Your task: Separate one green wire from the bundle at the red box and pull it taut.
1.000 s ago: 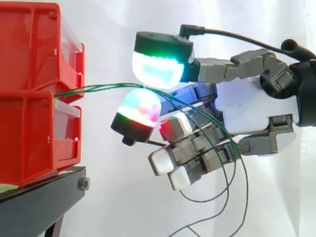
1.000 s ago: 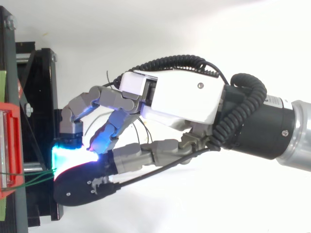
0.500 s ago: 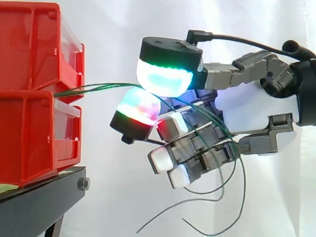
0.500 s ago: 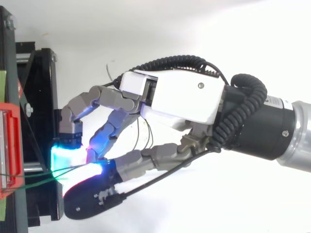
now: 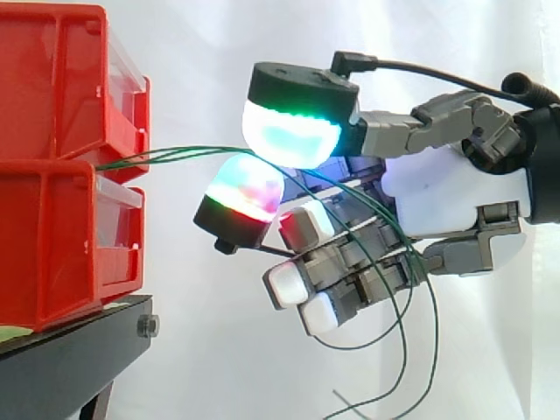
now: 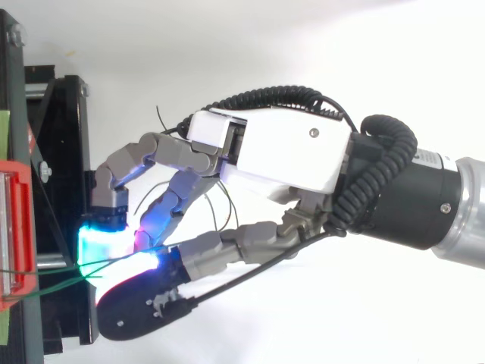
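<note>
Where green wires [image 5: 179, 155] leave red box [image 5: 61, 219] at its right face, clamped top & bottom betw. two glowing pads [image 5: 289, 131] of hand [image 5: 455, 192], just right of box; curled fingers otherwise, lower down. Can't tell whether one strand or several pinched. Beyond pinch, threaded thru hand and hanging slack in loops, well right of box & lower. Judging step: grip set on bundle, separation unconfirmed, not yet pulled taut. Next prob. calls for pinching one strand only, then pulling straight away from box, firm enough not to slip.
</note>
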### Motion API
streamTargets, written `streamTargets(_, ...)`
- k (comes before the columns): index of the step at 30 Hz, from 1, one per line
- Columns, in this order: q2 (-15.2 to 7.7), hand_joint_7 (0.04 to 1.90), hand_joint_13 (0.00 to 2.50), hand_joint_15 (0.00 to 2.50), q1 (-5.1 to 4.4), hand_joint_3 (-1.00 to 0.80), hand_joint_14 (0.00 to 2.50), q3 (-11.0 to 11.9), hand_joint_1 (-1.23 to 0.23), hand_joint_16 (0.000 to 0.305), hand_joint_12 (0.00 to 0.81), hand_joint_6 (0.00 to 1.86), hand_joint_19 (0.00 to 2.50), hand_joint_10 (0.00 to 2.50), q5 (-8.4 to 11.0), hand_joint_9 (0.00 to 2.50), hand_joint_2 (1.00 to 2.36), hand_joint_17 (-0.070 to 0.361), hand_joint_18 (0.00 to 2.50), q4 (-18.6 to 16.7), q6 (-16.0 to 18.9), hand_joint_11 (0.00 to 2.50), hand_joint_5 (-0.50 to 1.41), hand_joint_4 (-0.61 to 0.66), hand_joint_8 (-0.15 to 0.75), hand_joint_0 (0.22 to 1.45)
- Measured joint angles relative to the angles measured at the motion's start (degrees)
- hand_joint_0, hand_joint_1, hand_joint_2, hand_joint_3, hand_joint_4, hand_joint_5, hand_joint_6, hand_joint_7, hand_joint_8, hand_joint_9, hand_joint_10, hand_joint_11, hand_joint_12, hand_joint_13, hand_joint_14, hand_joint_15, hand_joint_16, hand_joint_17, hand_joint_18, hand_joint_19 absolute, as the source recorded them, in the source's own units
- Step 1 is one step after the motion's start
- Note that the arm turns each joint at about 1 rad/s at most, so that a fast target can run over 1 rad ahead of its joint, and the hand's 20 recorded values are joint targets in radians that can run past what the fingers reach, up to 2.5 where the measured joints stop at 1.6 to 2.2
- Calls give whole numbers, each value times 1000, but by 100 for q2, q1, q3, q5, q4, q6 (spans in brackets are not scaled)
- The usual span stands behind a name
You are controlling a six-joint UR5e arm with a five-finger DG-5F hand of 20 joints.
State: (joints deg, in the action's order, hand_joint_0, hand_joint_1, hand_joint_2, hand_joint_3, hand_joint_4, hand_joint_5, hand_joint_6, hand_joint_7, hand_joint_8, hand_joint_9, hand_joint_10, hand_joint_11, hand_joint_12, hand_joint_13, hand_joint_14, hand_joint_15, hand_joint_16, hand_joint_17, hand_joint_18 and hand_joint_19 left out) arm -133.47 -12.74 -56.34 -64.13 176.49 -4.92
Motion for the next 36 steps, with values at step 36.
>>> streamTargets(36, -1, 899, 932, 593, 16, -500, 23, 0, -683, 56, 355, 912, 669, 23, -34, 1124, 1000, 126, 769, 6, 36, 888, -166, 128, 295, 523)
